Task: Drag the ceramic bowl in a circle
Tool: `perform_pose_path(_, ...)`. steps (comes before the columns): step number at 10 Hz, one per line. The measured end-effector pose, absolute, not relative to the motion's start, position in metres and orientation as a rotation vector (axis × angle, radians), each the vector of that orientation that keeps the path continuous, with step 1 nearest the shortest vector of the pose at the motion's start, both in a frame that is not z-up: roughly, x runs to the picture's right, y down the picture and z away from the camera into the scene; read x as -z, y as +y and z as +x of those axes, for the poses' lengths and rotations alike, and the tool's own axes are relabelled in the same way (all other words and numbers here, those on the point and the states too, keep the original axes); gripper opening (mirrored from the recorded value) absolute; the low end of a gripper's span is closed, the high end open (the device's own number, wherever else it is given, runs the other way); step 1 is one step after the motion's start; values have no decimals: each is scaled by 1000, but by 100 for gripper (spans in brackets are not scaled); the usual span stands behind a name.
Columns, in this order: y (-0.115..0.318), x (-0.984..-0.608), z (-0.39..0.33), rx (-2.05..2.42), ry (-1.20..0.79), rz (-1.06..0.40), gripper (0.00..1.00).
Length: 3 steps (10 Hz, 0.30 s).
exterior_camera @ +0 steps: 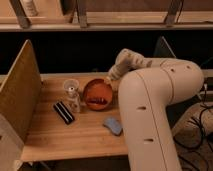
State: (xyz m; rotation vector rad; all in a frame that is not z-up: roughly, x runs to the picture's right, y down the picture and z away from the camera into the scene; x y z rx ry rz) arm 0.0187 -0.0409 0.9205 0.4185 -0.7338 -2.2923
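Wooden table: ceramic bowl mid-top, hand at rim, grip unclear
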Motion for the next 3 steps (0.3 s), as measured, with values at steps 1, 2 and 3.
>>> perform_pose_path(1,-40,-923,25,2274,-738,412,70)
perform_pose_path(2,-43,-925,35,2254,-724,397,70)
perform_pose_path(3,-47,-927,47,2241,-702,378,70)
